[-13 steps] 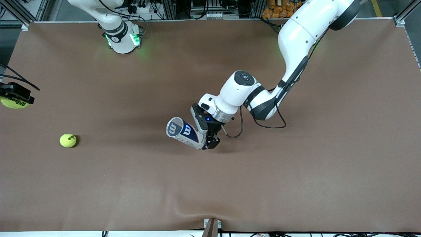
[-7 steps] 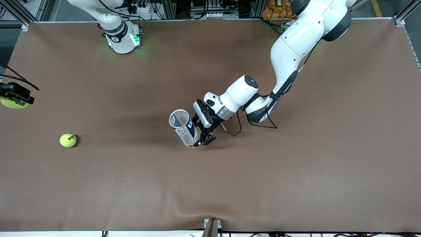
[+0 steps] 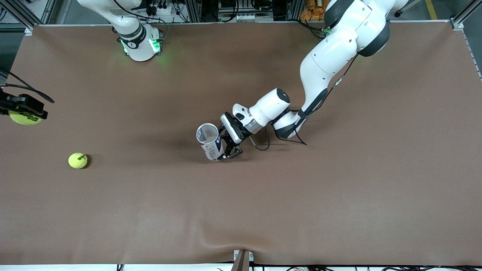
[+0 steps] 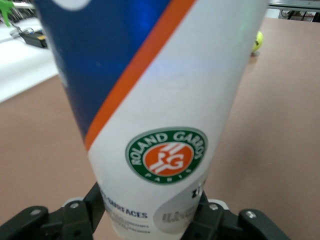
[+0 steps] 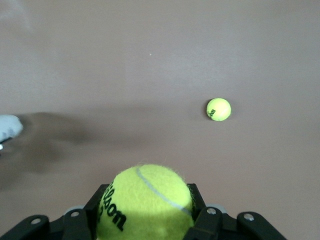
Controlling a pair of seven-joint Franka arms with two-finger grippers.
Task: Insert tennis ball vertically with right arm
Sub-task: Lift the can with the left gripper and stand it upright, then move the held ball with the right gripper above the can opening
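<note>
Ball (image 5: 146, 202) between right gripper (image 5: 145, 215) fingers

This is a robotics lab or test cell, not a home. Two white jointed robot arms with dark grey joints, the right arm (image 3: 128, 26) and the left arm (image 3: 331, 56), are bolted at one edge of a wide worktop (image 3: 339, 195) covered in plain brown matting. A green status light (image 3: 153, 44) glows on one base. Along that edge stand bare aluminium frame rails (image 3: 190, 9), bundled black cables (image 3: 160, 7) and a grey floor with a yellow painted line (image 3: 431, 9).
</note>
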